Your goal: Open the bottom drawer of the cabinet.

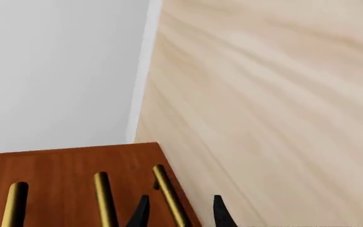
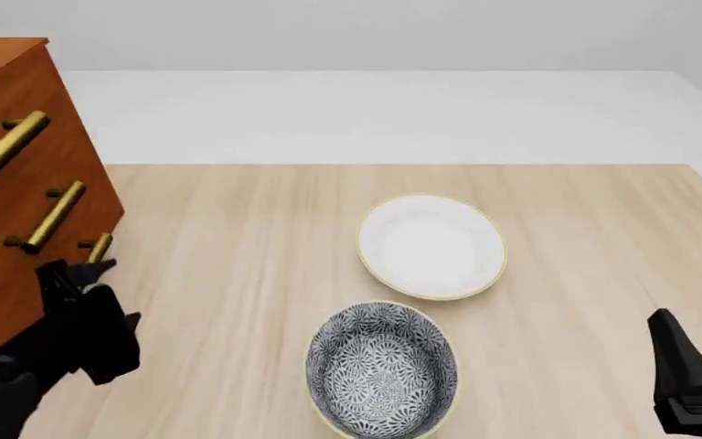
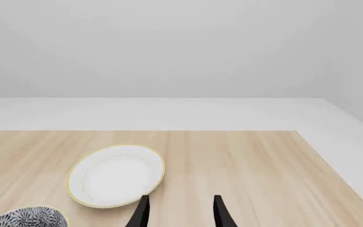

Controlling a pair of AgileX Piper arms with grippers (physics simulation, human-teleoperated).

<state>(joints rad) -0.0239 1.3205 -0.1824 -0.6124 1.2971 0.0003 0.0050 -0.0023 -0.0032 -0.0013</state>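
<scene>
pale wood-grain table (image 2: 266,229) w/ a white floor and plain grey-white wall behind. cabinet (image 2: 10,183) stands at the table's left edge in the front view; bottom drawer (image 2: 10,283) is its lowest front, its brass handle (image 2: 99,248) just above the left gripper (image 2: 89,267). left wrist view shows that gripper's fingers parted, straddling the handle's end — not closed on it. right gripper (image 3: 178,213) sits open near the right edge, well apart. white plate (image 2: 431,245) and patterned bowl (image 2: 383,369) mid-table.
</scene>
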